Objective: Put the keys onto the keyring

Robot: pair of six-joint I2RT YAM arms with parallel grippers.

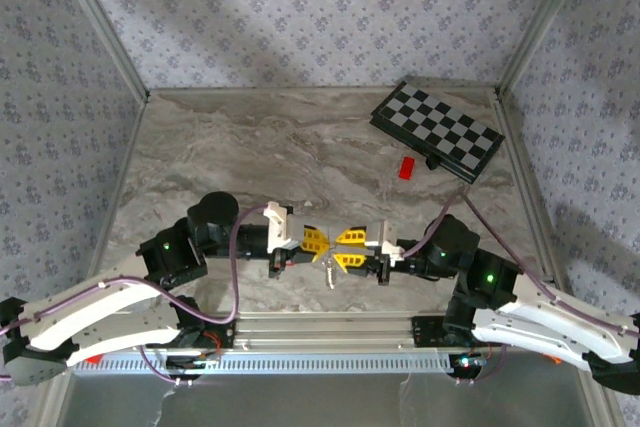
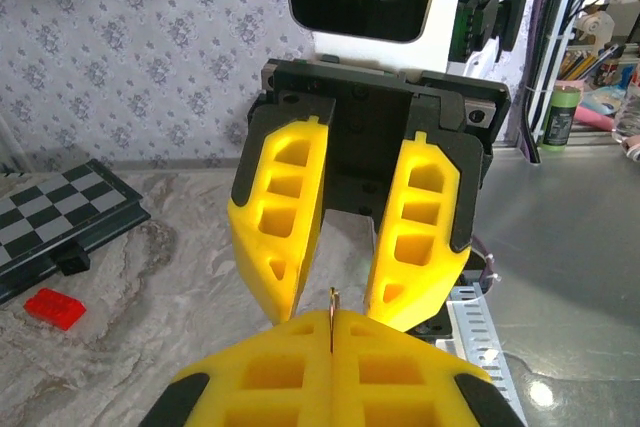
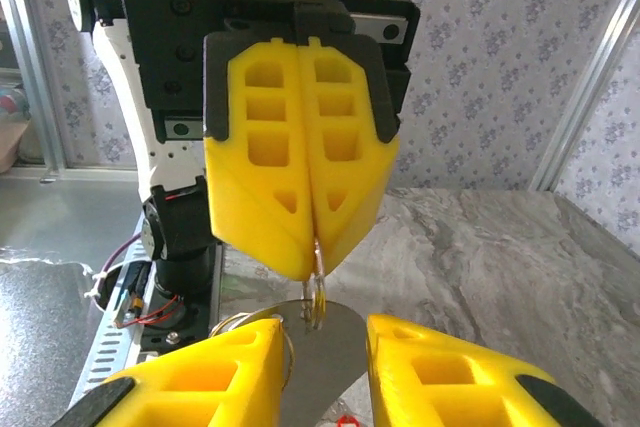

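**Keyring nipped in the left gripper, right gripper spread in front of it**

Left gripper [image 1: 322, 241]: pinches the keyring [image 3: 318, 289] with both yellow fingers pressed flat together, no gap between them. Seen from the right wrist, points tips-down [image 3: 312, 259], with the thin wire loop hanging out just below the tips. Seen from its own wrist [image 2: 333, 335], grips the ring edge-on [image 2: 333, 315], a thin upright sliver rising from the seam between the two fingers.

Right gripper [image 1: 341, 249]: stands spread and holds nothing, tip to tip with the left one at the near middle of the table [image 1: 250, 147]. Seen from the left wrist [image 2: 335, 299], shows a wide gap between its fingers, in line with the ring's edge. Seen from its own wrist [image 3: 325, 332], frames the ring's lower end and a flat silver key [image 3: 322, 359] in that gap. No telling whether either finger touches them.

Keys [image 1: 330, 272]: dangle in a small bunch just beneath the meeting point of the two grippers, below the ring.

Farther out: a chessboard [image 1: 437, 131] at the far right corner of the table and a red block [image 1: 406, 168] just beside its near edge, both well apart from the grippers.
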